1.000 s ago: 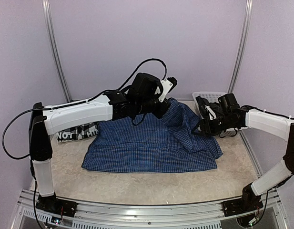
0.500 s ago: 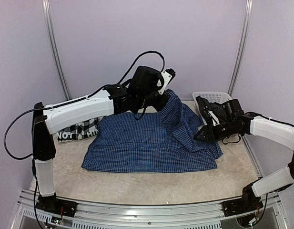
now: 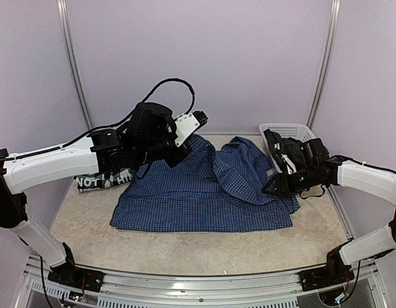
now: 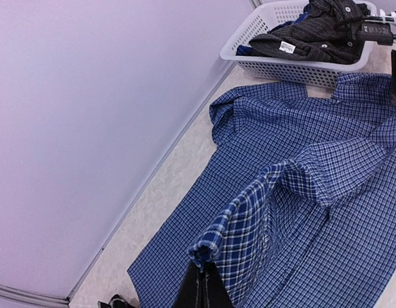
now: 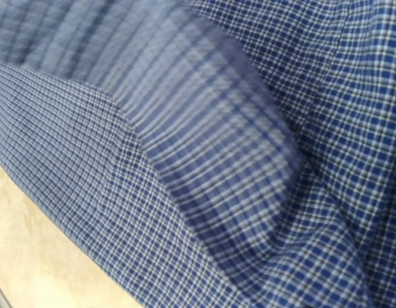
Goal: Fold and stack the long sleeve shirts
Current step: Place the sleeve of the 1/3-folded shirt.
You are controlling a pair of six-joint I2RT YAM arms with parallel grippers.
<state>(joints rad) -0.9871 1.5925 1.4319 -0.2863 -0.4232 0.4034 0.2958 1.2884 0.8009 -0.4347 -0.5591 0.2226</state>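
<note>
Overhead view: I saw the blue checked shirt (image 3: 198,199) spread across the middle of the tabletop (image 3: 185,247), its upper right part rumpled into a raised fold. The left end effector (image 3: 182,150), left of centre in the frame, was clenched on an edge of that shirt. In the left wrist view its dark fingers (image 4: 199,289) met at the bottom of the frame, pinching a lifted edge of cloth whose paler underside showed. The right end effector (image 3: 272,188) sat at the shirt's right margin. I could not tell whether it was closed, as the right wrist view showed only check fabric close up. The black-and-white plaid shirt (image 3: 104,178) with white letters lay at the left of the frame, partly hidden by the left arm. A white basket (image 3: 294,130) holding dark garments (image 4: 313,42) stood at the upper right.
</note>
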